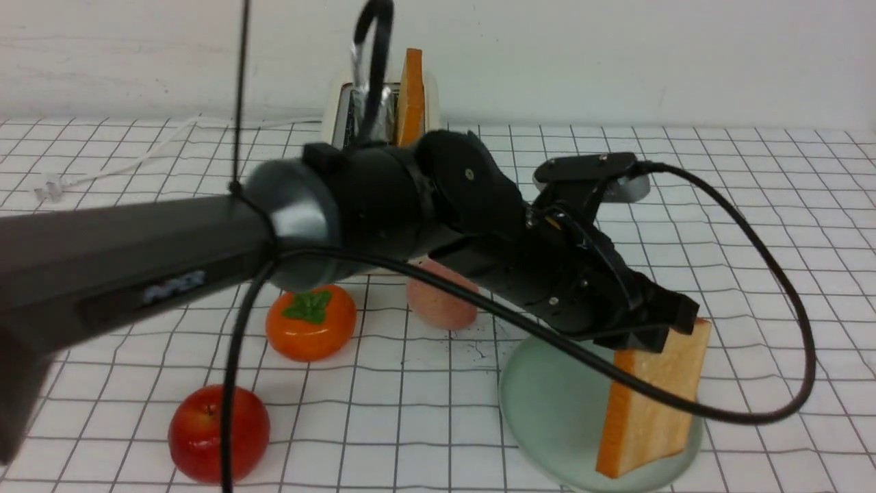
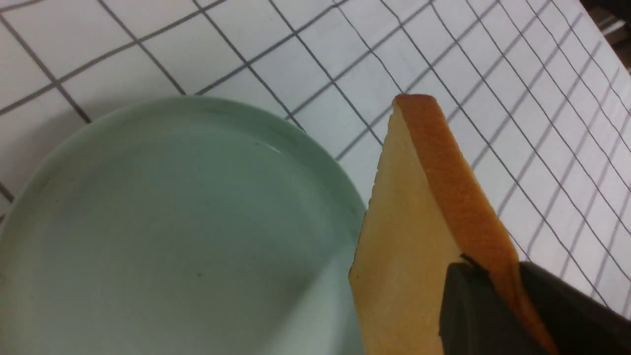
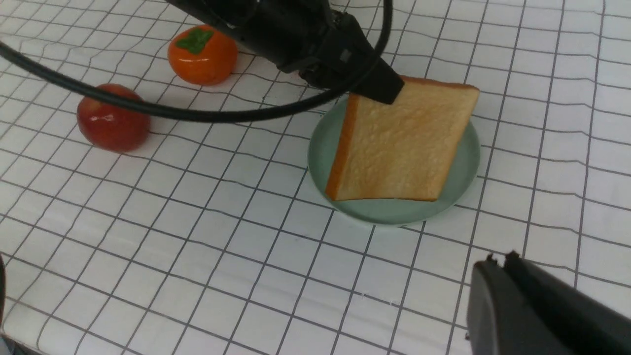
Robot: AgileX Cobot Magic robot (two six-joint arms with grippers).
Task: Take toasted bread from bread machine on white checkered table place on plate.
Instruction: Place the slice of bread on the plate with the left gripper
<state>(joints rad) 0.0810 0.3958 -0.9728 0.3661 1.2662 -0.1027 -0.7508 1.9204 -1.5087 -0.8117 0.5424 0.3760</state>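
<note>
toast (image 1: 660,397) above the plate (image 1: 554,404) (jaws clamped)

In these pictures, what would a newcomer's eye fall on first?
First, probably the black left arm, which crosses the front view, its pincer shut on a tilted slice of toast over the green plate. Next, perhaps, the bright red fruit and orange fruit on the robot's left, and the second slice standing up in the toaster behind the arm.
</note>
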